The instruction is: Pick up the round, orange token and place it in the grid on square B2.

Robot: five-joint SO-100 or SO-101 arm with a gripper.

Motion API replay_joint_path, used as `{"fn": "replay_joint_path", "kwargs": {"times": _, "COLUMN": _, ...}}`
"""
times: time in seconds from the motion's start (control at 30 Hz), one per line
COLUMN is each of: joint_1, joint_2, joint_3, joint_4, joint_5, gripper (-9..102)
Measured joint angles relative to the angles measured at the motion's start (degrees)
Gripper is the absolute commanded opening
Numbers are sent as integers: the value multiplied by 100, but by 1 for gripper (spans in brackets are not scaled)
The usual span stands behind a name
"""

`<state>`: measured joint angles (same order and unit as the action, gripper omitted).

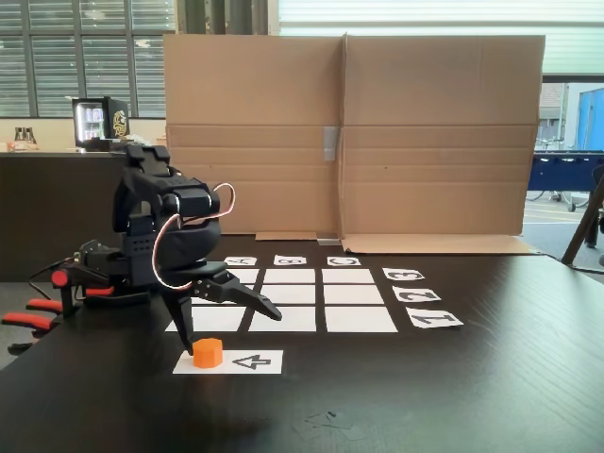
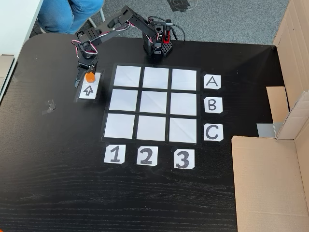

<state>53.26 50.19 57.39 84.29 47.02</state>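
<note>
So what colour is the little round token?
Bright orange token, clearest in a fixed view from the table's side.

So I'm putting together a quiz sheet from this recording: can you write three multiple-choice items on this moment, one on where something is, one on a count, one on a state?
1. Where is the token?
A. On the centre cell of the grid
B. On the white strip with the arrow
C. On the card marked 3

2. How many white cells make up the grid?
A. Six
B. Nine
C. Twelve

3. How is the end effector right now?
A. Open, fingers either side of the token
B. Shut on the token and lifted
C. Parked over the letter cards

Answers:
1 B: in both fixed views the orange puck sits on the arrow strip, beside the grid.
2 B: the fixed view from above shows three rows of three.
3 A: in the fixed view from the side the jaws stand spread above the token, which rests on the strip.
</note>
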Motion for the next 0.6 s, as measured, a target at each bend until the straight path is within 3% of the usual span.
{"fn": "replay_joint_path", "kwargs": {"times": 0.07, "joint_1": -9, "joint_2": -9, "joint_3": 0, "joint_4": -9, "joint_5": 0, "gripper": 47}}
{"fn": "replay_joint_path", "kwargs": {"times": 0.13, "joint_1": -35, "joint_2": -18, "joint_3": 0, "joint_4": -53, "joint_5": 0, "gripper": 12}}
{"fn": "replay_joint_path", "kwargs": {"times": 0.23, "joint_1": -114, "joint_2": -26, "joint_3": 0, "joint_4": -88, "joint_5": 0, "gripper": 0}}
{"fn": "replay_joint_path", "kwargs": {"times": 0.6, "joint_1": -123, "joint_2": -176, "joint_3": -105, "joint_4": -88, "joint_5": 220, "gripper": 0}}
